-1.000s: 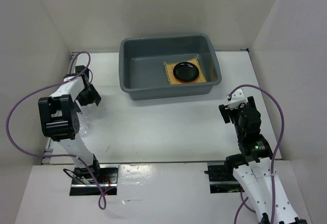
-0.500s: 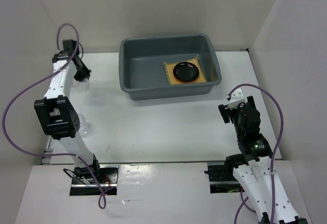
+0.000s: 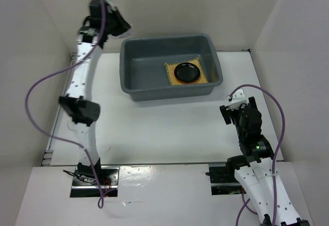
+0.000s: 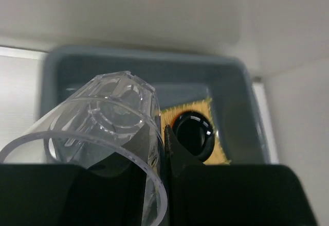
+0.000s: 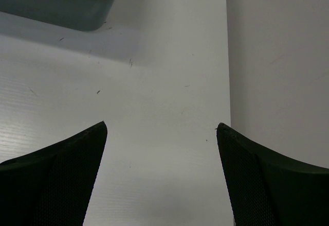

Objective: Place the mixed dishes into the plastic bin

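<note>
While clamped, glass (image 4: 103,128) aims base toward bin (image 4: 236,118).

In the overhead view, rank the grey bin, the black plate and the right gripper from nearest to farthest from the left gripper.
1. grey bin: its far-left corner lies beside the left gripper.
2. black plate: inside the bin, right half.
3. right gripper: over at the near right.
</note>
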Controlling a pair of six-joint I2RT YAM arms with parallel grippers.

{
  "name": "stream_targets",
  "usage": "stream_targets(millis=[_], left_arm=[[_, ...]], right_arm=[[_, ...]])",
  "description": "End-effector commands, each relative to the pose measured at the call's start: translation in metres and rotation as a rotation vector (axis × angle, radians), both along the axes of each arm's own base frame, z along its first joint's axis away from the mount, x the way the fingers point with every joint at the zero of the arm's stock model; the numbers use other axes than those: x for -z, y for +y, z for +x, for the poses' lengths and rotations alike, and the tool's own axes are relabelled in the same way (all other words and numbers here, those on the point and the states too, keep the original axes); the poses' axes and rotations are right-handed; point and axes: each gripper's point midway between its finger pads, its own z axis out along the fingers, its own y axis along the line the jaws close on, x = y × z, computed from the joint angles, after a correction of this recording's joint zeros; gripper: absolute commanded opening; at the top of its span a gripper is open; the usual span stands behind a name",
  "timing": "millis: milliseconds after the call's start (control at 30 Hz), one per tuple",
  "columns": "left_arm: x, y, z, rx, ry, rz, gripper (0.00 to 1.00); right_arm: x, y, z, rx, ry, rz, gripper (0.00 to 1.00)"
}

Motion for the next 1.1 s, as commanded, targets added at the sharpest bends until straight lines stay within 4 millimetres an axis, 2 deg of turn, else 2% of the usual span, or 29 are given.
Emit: stream_targets(millis=[0, 33, 67, 100, 133, 200, 233, 400, 533, 633, 733, 867, 900, 967, 1000, 1067], left_arm=[[0.114, -0.066, -0.022, 0.158, 0.316, 0.269, 0.00], [0.114, -0.068, -0.025, 0.132, 0.325, 0.272, 0.00], [0.137, -0.082, -0.025, 0.148, 0.375, 0.275, 0.00], [0.148, -0.090, -0.027, 0.165, 0.397, 0.284, 0.00], [0.167, -0.091, -0.028, 0.153, 0.439, 0.317, 0.00], [0.178, -0.103, -0.032, 0.159, 0.457, 0.336, 0.00], [0.195, -0.101, -0.032, 0.153, 0.496, 0.355, 0.00], [0.229, -0.104, -0.040, 0.132, 0.585, 0.408, 0.00], [0.273, -0.098, -0.053, 0.143, 0.716, 0.456, 0.00], [0.294, -0.095, -0.060, 0.127, 0.777, 0.470, 0.03], [0.299, -0.102, -0.063, 0.147, 0.786, 0.469, 0.05], [0.288, -0.109, -0.060, 0.154, 0.748, 0.460, 0.14], [0.288, -0.109, -0.060, 0.154, 0.748, 0.459, 0.23], [0.274, -0.110, -0.060, 0.153, 0.724, 0.450, 0.43], [0.268, -0.109, -0.060, 0.152, 0.714, 0.446, 0.67], [0.253, -0.107, -0.066, 0.151, 0.701, 0.442, 0.93]], right_arm=[[-0.013, 0.001, 0.005, 0.006, -0.060, 0.012, 0.91], [-0.015, 0.001, 0.004, 0.006, -0.069, 0.014, 0.91], [-0.011, 0.003, 0.004, -0.003, -0.060, 0.013, 0.91], [-0.011, 0.003, 0.004, -0.003, -0.060, 0.013, 0.91], [-0.011, 0.001, 0.004, 0.006, -0.060, 0.010, 0.91], [-0.011, 0.001, 0.004, 0.006, -0.060, 0.010, 0.91], [-0.013, 0.001, 0.003, 0.006, -0.069, 0.012, 0.91], [-0.017, 0.000, 0.002, 0.015, -0.088, 0.013, 0.91], [-0.017, 0.000, 0.002, 0.015, -0.088, 0.013, 0.91], [-0.017, 0.000, 0.002, 0.015, -0.088, 0.013, 0.91], [-0.017, 0.000, 0.002, 0.015, -0.088, 0.013, 0.91], [-0.017, 0.000, 0.002, 0.015, -0.088, 0.013, 0.91], [-0.017, 0.000, 0.002, 0.015, -0.088, 0.013, 0.91], [-0.017, 0.000, 0.002, 0.015, -0.088, 0.013, 0.91], [-0.015, 0.000, 0.003, 0.015, -0.079, 0.011, 0.91], [-0.015, 0.000, 0.003, 0.015, -0.079, 0.011, 0.91]])
